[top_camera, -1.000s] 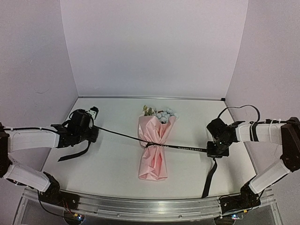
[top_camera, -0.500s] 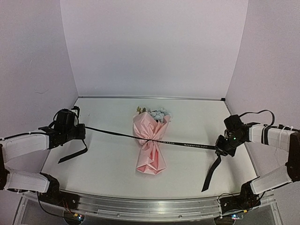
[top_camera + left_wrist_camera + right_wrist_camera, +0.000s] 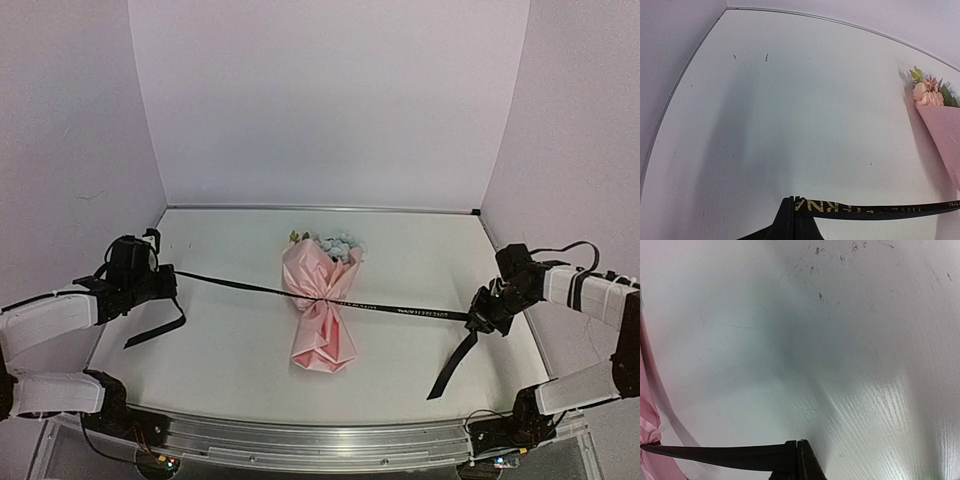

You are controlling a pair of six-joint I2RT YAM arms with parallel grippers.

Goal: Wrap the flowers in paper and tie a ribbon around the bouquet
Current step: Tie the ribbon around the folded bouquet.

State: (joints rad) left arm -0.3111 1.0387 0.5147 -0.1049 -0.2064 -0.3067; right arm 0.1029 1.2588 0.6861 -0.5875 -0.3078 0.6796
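Currently the left claw (image 3: pixel 168 278) and right claw (image 3: pixel 480 318) each grip the ribbon (image 3: pixel 410 311) (drawn taut), which is cinched around the bouquet (image 3: pixel 322 335) lying on the bench (image 3: pixel 220 350).

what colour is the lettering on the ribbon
Gold, on the black ribbon; clearest in the left wrist view.

A robot lab's test booth — a plain white table (image 3: pixel 220 350) boxed in on three sides by bare pale lilac panels (image 3: pixel 330 100), a thin metal seam running where they meet its far edge. Along the near edge sits an aluminium rail (image 3: pixel 300 440); two white-sleeved arms (image 3: pixel 50 315) stand just behind it — with loose black cable (image 3: pixel 560 245) and small lit indicator lights (image 3: pixel 168 463) below the near corners.
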